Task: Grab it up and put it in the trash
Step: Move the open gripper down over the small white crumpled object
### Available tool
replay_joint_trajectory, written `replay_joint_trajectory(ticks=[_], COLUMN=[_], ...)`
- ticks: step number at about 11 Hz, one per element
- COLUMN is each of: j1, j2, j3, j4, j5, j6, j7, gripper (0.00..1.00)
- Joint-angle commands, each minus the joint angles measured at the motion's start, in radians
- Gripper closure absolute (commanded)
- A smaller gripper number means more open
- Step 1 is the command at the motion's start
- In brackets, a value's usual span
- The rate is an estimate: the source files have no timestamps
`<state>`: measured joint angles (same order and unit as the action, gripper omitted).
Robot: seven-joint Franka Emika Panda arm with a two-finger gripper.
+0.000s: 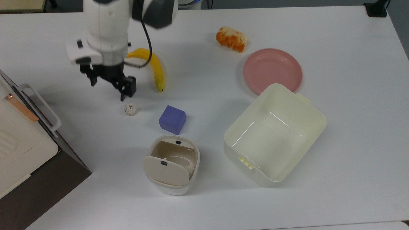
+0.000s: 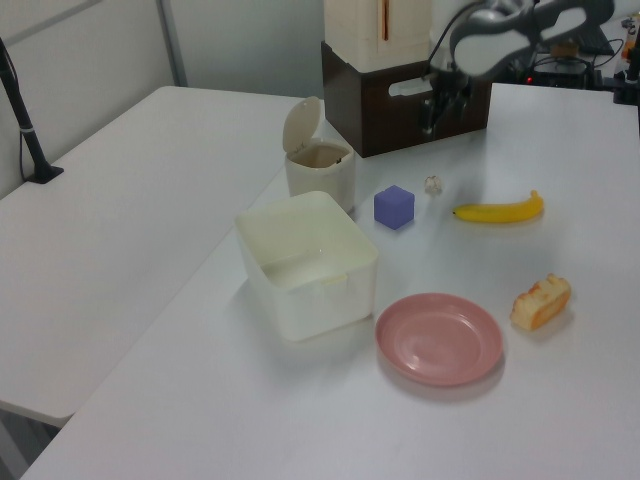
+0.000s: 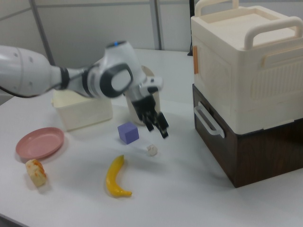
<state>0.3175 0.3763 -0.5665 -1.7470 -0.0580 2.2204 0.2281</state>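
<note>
Gripper hangs above the table with fingers spread wide, nothing between them; one finger sits toward the top view's right, the other toward the top view's left. In the right view the gripper is up off the surface, tilted, fingertips pointing down toward the paper ball just below. Likely the approach step: open jaws lined up to straddle the ball, grasp not yet made.

Paper ball lies bare on the white table, just below the nearer finger in the top view, untouched. It is small, off-white and wrinkled, probably light and crushable, so a shallow pinch should do. In the left view the ball sits between the purple cube and the banana.

Purple cube is near the ball on the top view's right, apart from it; it could catch a finger if the descent drifts. Banana is partly behind the arm in the top view.

Trash bin stands beyond the cube, flap lid tipped open and beige inside exposed, ready to take a drop. Cream tub, pink plate and orange-and-white food lump are well off to the top view's right, out of the way. A stacked cream and brown box sits at the table edge.
</note>
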Motion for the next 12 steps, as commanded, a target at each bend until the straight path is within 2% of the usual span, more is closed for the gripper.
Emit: replay_joint_trajectory(ticks=[1,8,12], j1=[0.014,0.031,0.044], j2=[0.142,0.128,0.105], j3=[0.002,0.014,0.04], j4=[-0.011,-0.006,-0.009], j5=[-0.014,-0.009,-0.009], j6=[0.126,0.11,-0.053], j7=[-0.003,-0.012,-0.067], gripper=[0.02,0.01,0.0])
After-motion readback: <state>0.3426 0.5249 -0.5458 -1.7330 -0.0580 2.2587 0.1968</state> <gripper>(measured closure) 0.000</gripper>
